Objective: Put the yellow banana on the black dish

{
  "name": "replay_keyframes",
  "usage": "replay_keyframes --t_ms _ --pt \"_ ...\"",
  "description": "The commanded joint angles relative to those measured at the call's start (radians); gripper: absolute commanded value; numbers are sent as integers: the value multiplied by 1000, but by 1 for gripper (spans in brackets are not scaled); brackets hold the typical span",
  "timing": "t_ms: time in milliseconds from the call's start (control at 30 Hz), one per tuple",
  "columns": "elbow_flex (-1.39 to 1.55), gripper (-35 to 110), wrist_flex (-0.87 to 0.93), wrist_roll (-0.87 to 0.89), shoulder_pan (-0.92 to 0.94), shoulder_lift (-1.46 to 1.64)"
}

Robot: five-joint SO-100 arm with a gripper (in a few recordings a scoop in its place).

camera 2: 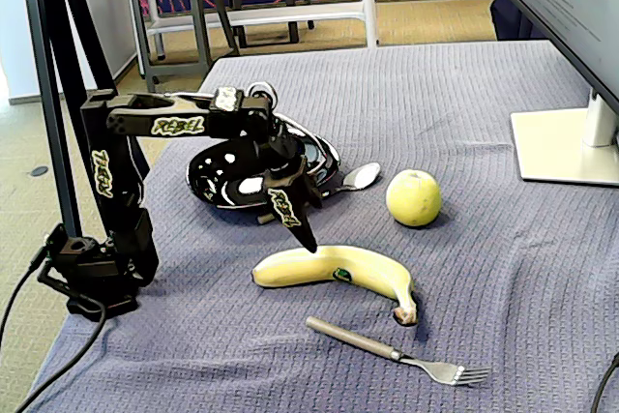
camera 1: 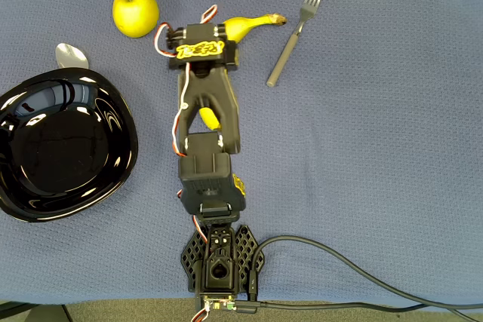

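Yellow banana (camera 2: pixel 334 271) just beneath tool (camera 2: pixel 302 229) (untouched).

Black arm reaching fwd horiz., wrist bent down, pincer (camera 2: pixel 308 239) pointing at cloth, open/shut unclear

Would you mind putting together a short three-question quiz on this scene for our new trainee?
1. True or false: the yellow banana already lies in the black dish.
2. Which item lies nearest the banana's stem tip in the overhead view? A) spoon B) fork C) apple
3. Fill in: in the fixed view, the gripper hovers just above the banana's ____.

Key: 1 false; 2 B; 3 middle.
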Motion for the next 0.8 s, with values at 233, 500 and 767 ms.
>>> replay_keyframes --t_ms 233,500,767 --pt "-86 40 -6 46 8 -84" --pt "-124 40 18 31 23 -129" --pt "-143 40 38 40 28 -178"
